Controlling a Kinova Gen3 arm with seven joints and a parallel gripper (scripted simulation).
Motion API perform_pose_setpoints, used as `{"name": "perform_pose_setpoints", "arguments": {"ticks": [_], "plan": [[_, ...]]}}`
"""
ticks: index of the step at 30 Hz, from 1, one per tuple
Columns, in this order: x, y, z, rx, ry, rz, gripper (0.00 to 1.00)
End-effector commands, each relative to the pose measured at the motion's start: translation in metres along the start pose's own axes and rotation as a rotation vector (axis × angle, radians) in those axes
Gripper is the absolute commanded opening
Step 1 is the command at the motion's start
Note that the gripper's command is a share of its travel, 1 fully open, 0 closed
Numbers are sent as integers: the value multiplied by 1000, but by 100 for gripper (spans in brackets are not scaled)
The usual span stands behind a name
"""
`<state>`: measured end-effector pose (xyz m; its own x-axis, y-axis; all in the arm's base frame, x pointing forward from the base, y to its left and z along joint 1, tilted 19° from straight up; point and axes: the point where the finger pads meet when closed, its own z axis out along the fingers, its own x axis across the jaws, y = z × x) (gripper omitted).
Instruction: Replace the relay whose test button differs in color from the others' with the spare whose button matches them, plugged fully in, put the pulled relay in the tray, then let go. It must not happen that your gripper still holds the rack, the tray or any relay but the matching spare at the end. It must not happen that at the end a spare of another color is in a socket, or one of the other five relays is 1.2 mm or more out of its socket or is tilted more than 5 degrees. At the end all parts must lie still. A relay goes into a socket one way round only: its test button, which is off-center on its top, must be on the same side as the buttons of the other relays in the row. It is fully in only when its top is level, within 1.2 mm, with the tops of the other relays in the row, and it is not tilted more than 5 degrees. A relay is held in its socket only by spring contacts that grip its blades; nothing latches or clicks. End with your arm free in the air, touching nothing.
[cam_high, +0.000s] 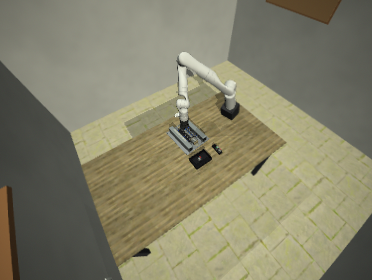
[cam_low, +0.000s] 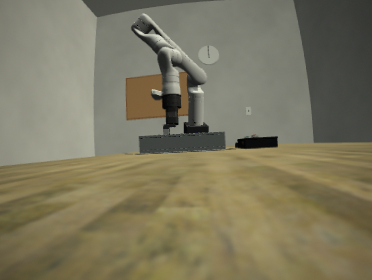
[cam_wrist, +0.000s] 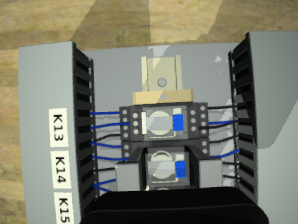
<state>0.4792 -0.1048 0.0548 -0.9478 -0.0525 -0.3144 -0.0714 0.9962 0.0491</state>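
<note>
My gripper (cam_wrist: 166, 160) (cam_low: 167, 131) is shut on a clear relay (cam_wrist: 162, 159) with a blue test button on its right side, in the row position beside the K14 label. Its lower part is hidden, so its seating depth cannot be told. The K13 relay (cam_wrist: 161, 123) above it has a blue button on the same side. Relays further down the row are mostly hidden by the gripper body. The black tray (cam_high: 195, 161) (cam_low: 262, 143) holds a small part (cam_high: 200, 158) with a red spot. A small dark item (cam_high: 217, 149) with a greenish spot lies beside the tray.
Slotted wire ducts (cam_wrist: 83, 95) (cam_wrist: 242, 95) stand on both sides of the row, with blue and black wires running to the sockets. A tan end block (cam_wrist: 163, 97) and a bare rail end (cam_wrist: 161, 70) lie beyond K13.
</note>
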Motion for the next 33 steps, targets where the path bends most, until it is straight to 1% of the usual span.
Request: {"name": "perform_pose_setpoints", "arguments": {"ticks": [1, 28, 29, 33], "plan": [[0, 0, 1, 0, -1, 0, 0], [0, 0, 10, 1, -1, 0, 0], [0, 0, 4, 10, -3, -4, 100], [0, 0, 4, 10, -3, -4, 100]]}}
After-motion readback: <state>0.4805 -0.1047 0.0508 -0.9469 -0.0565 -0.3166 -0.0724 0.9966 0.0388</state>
